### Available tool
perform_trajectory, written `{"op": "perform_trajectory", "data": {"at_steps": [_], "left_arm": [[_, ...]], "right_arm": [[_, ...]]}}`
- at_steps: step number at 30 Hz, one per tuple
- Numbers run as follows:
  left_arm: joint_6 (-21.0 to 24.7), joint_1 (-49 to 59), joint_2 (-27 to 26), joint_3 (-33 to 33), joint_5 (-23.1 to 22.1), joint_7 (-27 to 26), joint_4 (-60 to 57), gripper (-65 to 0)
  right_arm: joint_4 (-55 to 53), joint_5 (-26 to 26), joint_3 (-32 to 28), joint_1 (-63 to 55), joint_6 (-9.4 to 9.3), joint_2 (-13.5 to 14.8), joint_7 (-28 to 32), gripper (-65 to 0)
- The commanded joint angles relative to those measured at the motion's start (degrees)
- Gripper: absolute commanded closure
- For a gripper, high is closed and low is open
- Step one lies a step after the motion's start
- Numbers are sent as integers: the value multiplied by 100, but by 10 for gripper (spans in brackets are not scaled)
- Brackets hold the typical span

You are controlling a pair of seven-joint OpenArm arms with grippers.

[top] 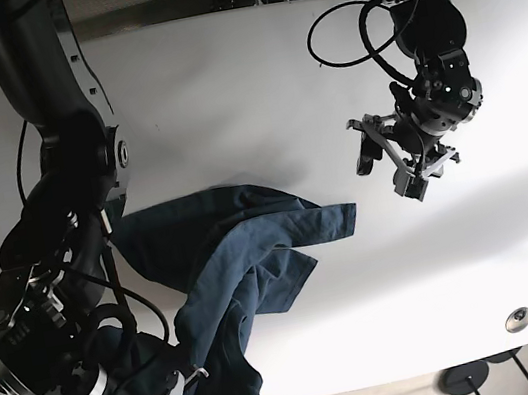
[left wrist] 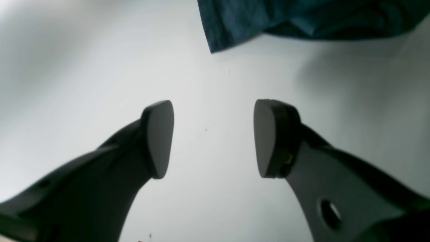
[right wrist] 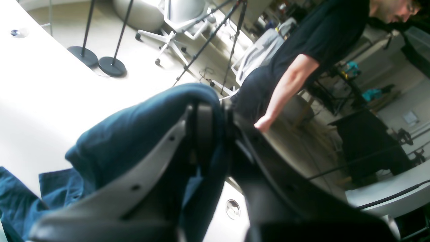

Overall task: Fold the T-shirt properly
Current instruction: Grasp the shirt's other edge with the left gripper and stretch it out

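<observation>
The dark blue T-shirt [top: 243, 252] lies crumpled on the left half of the white table [top: 256, 87], one part trailing to the near edge. My right gripper [right wrist: 215, 134] is shut on a fold of the T-shirt [right wrist: 141, 134], lifted near the table's front left; in the base view it sits at the bottom left [top: 188, 377]. My left gripper [top: 387, 163] hovers open over bare table to the right of the shirt. In the left wrist view its fingers [left wrist: 158, 137] stand wide apart with nothing between them, and a corner of the T-shirt [left wrist: 235, 23] shows ahead.
A round grommet [top: 517, 319] sits in the table near its front right corner. A person in black [right wrist: 302, 50] stands beside the table, hand clear of its edge. Office chairs and stand bases [right wrist: 111, 65] are on the floor beyond.
</observation>
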Motion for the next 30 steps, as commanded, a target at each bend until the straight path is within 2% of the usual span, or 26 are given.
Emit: {"op": "perform_trajectory", "data": {"at_steps": [1, 4, 7, 18, 21, 24, 25, 27, 28, 30], "left_arm": [[388, -118, -26, 131, -77, -354, 91, -422], [1065, -356, 220, 193, -68, -556, -111, -521], [1425, -734, 290, 210, -86, -591, -709, -532], [1434, -1885, 721, 210, -103, -609, -2977, -532], [1425, -2017, 756, 219, -103, -609, -3417, -532], [1047, -2044, 879, 219, -95, -609, -3751, -528], [863, -2044, 879, 219, -77, -600, -3821, -504], [757, -2044, 888, 219, -68, -600, -3944, -368], [757, -2044, 888, 219, -68, -600, -3953, -218], [757, -2044, 870, 219, -77, -600, -3918, -46]], "right_arm": [[89, 49, 6, 179, -12, 9, 202, -21], [89, 49, 6, 152, -12, 0, 202, -21], [89, 49, 6, 144, -12, -17, 202, -21], [89, 49, 23, 144, -12, -8, 202, -21], [81, 49, 296, 144, -12, -17, 202, -21], [72, 49, 349, 152, -12, -17, 202, -21], [72, 49, 349, 144, -12, -8, 202, -21], [72, 49, 349, 135, -12, -8, 202, -21], [72, 49, 349, 135, -12, 18, 202, -21], [63, 40, 349, 135, -12, 36, 211, -21]]}}
